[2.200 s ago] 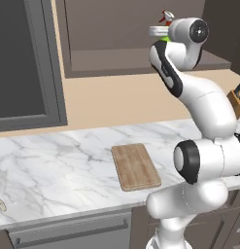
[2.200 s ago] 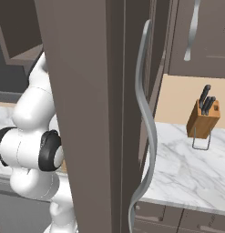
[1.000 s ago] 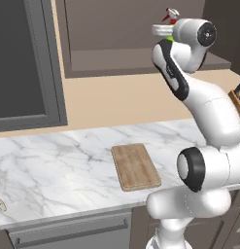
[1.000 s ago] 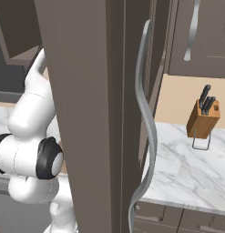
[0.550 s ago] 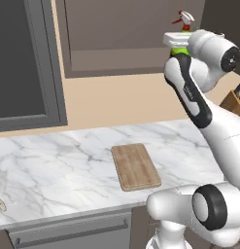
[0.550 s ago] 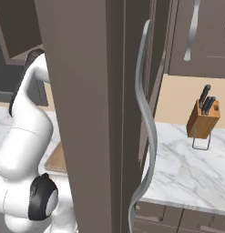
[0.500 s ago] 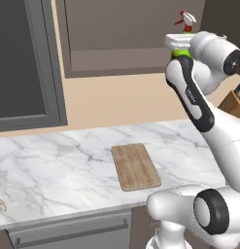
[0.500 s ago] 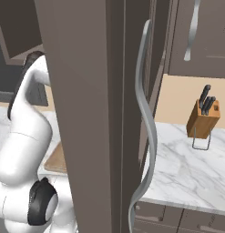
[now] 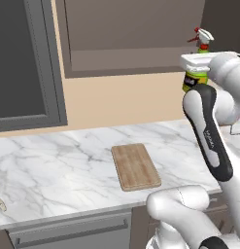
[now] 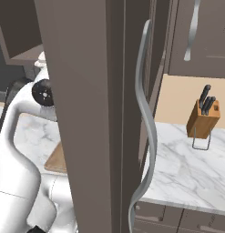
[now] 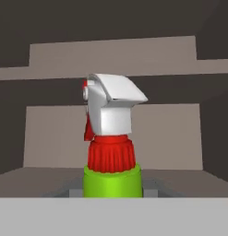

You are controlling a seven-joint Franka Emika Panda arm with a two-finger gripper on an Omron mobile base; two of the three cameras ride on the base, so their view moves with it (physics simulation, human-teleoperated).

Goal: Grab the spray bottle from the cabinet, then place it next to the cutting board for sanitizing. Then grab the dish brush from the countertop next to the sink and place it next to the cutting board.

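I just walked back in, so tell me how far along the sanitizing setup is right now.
Nothing is placed yet. In hand: the gripper holds the spray bottle upright, raised in front of the cabinet opening. Left: set it beside the cutting board on the countertop, then bring over the dish brush.

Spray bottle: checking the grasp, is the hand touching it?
Touching. Left base view shows the hand clamped around the spray bottle, lifted off the cabinet shelf.

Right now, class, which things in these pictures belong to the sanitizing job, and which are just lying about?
Job:
spray bottle, held in the gripper
cutting board
cabinet
countertop

Lying about:
knife block
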